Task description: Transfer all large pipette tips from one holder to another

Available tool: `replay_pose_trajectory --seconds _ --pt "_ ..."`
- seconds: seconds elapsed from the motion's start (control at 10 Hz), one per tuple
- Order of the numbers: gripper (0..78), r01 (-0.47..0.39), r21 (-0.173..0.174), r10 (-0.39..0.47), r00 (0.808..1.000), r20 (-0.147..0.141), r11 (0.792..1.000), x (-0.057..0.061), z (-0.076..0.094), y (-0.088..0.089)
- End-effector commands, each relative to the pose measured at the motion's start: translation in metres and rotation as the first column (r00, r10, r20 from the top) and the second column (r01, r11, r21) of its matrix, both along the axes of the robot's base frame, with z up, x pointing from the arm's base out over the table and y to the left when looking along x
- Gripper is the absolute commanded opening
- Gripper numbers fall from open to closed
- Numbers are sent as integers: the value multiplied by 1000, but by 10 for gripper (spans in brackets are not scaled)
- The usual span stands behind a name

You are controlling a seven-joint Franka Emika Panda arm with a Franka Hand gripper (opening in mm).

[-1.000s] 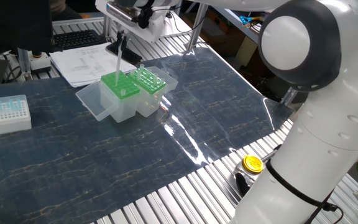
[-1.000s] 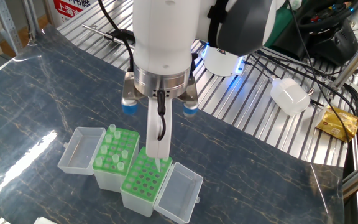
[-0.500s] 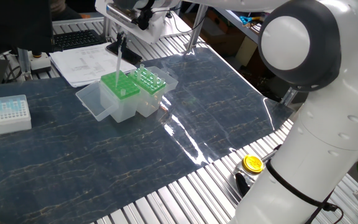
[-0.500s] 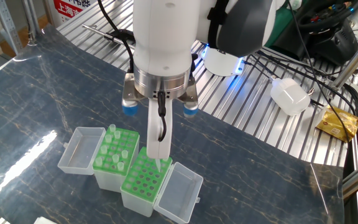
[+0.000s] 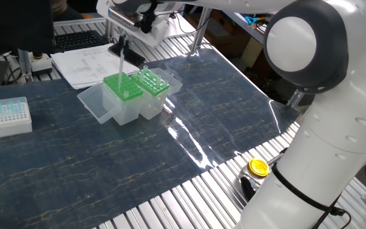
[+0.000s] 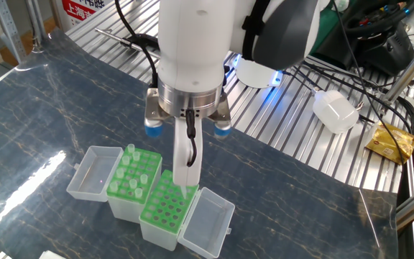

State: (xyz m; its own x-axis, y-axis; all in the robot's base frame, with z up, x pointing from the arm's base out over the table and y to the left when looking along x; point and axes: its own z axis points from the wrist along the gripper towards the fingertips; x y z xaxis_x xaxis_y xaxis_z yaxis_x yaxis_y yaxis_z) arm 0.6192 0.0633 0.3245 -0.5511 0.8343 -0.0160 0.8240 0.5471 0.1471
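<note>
Two green-topped holders stand side by side with their clear lids folded open. One holder (image 6: 130, 175) (image 5: 152, 81) carries several large pipette tips (image 6: 129, 152) standing upright. The other holder (image 6: 165, 206) (image 5: 122, 88) shows mostly bare holes. My gripper (image 6: 186, 181) (image 5: 122, 60) hangs straight down over this second holder. Its short black fingers are shut on one large pipette tip (image 6: 186, 192), whose point sits at the holder's far row of holes.
A small white box of bluish tips (image 5: 6, 116) stands at the table's left. Paper sheets (image 5: 84, 65) lie behind the holders. A yellow-capped item (image 5: 258, 167) sits near the robot base. A white plastic device (image 6: 334, 111) and cables lie on the slatted surface.
The gripper has shifted very slightly downward above the second holder; it still holds the tip over the same row.
</note>
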Motion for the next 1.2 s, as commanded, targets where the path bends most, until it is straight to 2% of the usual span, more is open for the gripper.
replay_pose_trajectory --seconds 0.1,0.6,1.2 --pt "11 -3 -1 3 1000 3 1000 1 1 0" --pt "11 -31 -22 31 999 8 999 -4 -12 -2" --pt "11 -32 -24 32 999 6 999 -13 -28 -2"
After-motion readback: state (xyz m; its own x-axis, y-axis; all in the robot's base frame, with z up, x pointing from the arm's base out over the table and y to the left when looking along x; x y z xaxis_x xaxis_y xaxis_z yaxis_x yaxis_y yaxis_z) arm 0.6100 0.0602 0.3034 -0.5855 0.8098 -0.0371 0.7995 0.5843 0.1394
